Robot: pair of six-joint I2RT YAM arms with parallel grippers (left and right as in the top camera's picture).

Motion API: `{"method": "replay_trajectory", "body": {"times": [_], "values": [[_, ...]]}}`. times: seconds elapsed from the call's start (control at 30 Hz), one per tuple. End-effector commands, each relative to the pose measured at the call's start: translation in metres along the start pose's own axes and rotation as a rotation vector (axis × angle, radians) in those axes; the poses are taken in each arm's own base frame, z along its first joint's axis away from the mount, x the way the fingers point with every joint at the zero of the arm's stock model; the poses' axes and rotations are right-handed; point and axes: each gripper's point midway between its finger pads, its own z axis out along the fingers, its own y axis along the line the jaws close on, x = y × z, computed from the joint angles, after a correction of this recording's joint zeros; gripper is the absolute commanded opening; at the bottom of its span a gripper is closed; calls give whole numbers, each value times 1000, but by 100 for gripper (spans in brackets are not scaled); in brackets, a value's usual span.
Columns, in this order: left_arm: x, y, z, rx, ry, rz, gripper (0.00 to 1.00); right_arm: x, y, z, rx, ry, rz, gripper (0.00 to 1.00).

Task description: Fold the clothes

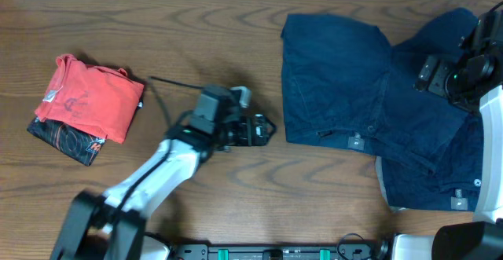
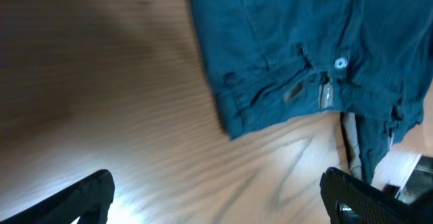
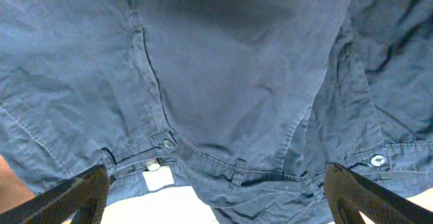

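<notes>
there, the shorts [image 1: 346, 79] lay on the table [image 1: 196, 40], right side, long axis left-right, waistband nearest the robot, legs pointing away. left gripper [image 1: 259, 129] gaped empty beside them; right gripper [image 3: 216, 195] gaped above them.

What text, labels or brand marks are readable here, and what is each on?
Nothing can be read.
Print on the red-orange T-shirt: too small to read.
Orange print on the black garment: illegible.
The white tag at the waistband of the navy shorts: blurred.
</notes>
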Motion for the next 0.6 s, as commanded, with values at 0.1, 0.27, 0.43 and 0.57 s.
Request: {"method": "replay_trajectory", "body": {"times": [0.1, 0.27, 0.43, 0.57], "values": [[19, -5, 49, 36, 59, -62, 98, 0, -6, -8, 7, -14, 14, 99], [29, -14, 79, 81, 66, -88, 94, 1, -6, -8, 8, -10, 14, 99], [32, -31, 97, 147, 45, -68, 60, 2, -7, -8, 9, -6, 13, 99], [30, -40, 98, 174, 29, -45, 6, 2, -7, -8, 9, -5, 13, 99]]}}
